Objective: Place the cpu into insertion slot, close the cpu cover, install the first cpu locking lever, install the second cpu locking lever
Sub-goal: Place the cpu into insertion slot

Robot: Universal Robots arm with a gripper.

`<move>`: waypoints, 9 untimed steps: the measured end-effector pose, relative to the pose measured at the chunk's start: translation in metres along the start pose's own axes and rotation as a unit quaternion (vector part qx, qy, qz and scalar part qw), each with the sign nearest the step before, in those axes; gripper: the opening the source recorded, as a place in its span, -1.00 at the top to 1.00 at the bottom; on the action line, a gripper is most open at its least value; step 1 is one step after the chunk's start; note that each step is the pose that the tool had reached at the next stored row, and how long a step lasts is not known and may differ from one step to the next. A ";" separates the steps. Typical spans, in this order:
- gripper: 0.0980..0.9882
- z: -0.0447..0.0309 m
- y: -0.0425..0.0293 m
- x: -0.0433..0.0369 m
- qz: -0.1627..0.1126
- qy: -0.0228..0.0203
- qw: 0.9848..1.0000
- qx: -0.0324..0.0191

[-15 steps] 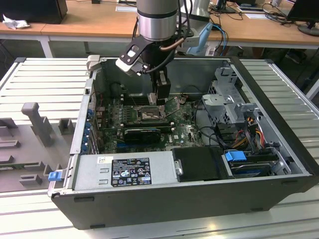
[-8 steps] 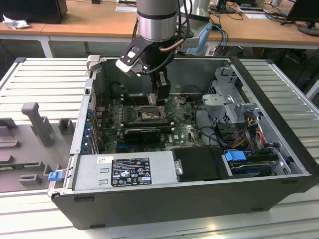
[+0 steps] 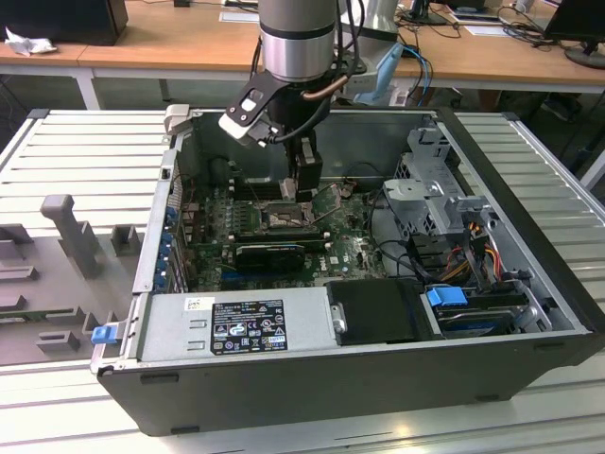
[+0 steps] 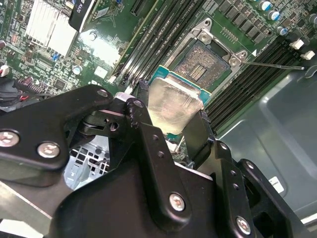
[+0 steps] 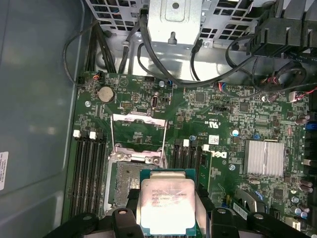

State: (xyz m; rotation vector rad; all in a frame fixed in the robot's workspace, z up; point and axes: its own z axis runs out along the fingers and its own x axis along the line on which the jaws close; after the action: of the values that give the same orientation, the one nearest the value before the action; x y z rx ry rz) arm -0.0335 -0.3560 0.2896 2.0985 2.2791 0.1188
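1. Gripper clamped on two opposite edges of the cpu, seen in the second wrist view.
2. Cpu sits over the insertion slot; contact unclear, part of the pin field exposed.
3. Beyond it, the cpu cover is swung open.

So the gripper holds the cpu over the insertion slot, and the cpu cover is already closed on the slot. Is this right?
One thing is wrong. In the first wrist view the cpu cover is open, swung back off the insertion slot, whose pin field lies bare. The gripper does hold the cpu over the slot.
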 end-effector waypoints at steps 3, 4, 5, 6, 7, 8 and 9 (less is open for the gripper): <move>0.04 0.0023 0.0000 0.0021 0.005 0.000 1.000 0.000; 0.04 0.0044 -0.0001 0.0032 0.008 -0.001 1.000 0.001; 0.04 0.0057 -0.0002 0.0034 0.010 -0.001 1.000 0.001; 0.04 0.0071 -0.0003 0.0035 0.012 -0.001 1.000 0.002; 0.04 0.0080 -0.0004 0.0036 0.014 -0.001 1.000 0.003; 0.04 0.0088 -0.0005 0.0036 0.015 -0.001 1.000 0.003; 0.04 0.0096 -0.0006 0.0036 0.016 -0.001 1.000 0.003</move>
State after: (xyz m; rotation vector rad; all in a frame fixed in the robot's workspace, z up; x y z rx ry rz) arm -0.0336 -0.3522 0.2800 2.1380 2.2475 0.1108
